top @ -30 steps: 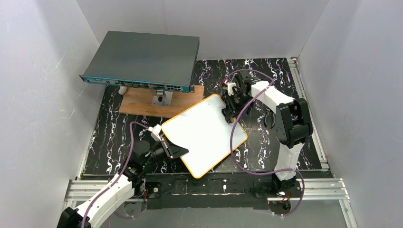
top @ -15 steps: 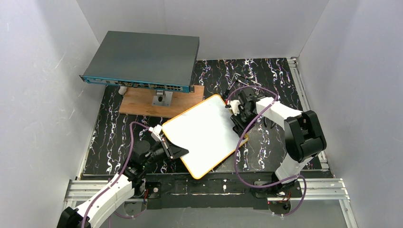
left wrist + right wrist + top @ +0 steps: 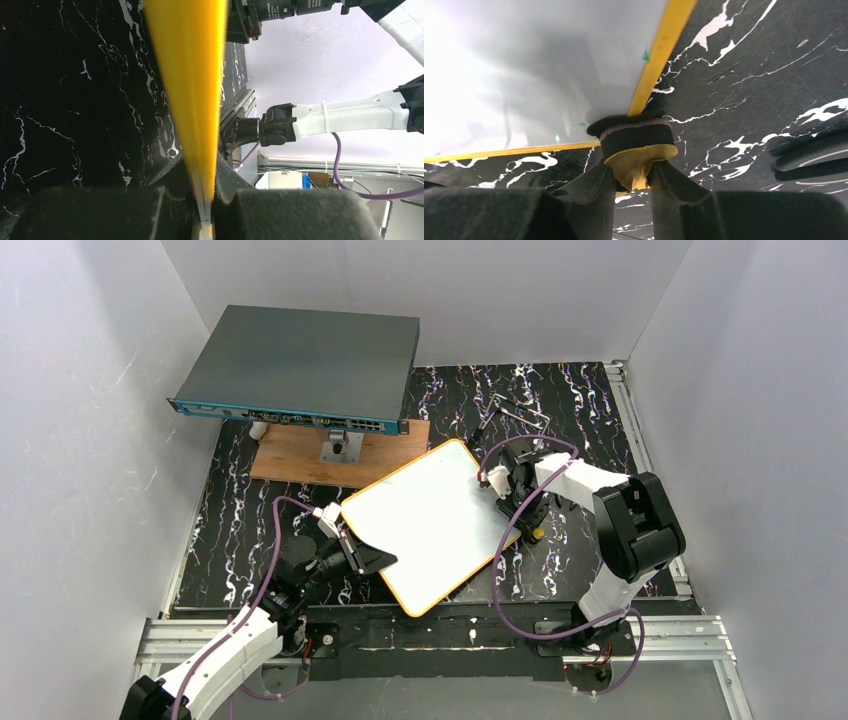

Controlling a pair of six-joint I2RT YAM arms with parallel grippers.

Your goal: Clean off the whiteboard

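Note:
The whiteboard (image 3: 430, 525), white with a yellow-orange frame, lies tilted over the black marbled mat. My left gripper (image 3: 365, 555) is shut on its left near edge; the left wrist view shows the yellow frame (image 3: 190, 75) pinched between my fingers at the left gripper (image 3: 207, 200). My right gripper (image 3: 528, 518) is shut on a black and yellow eraser (image 3: 636, 145), which rests at the board's right corner, mostly on the mat. In the right wrist view the board (image 3: 524, 75) looks wiped, with tiny green specks near the frame.
A dark-grey flat box (image 3: 300, 365) sits at the back left on a brown wooden board (image 3: 300, 462). A small wire object (image 3: 520, 410) lies at the back. Metal rails run along the right edge (image 3: 650, 470) and near edge (image 3: 450, 635). White walls surround the table.
My right gripper has slid with the eraser from the board's far right part towards me, down to its right corner. The left arm and the board have not moved.

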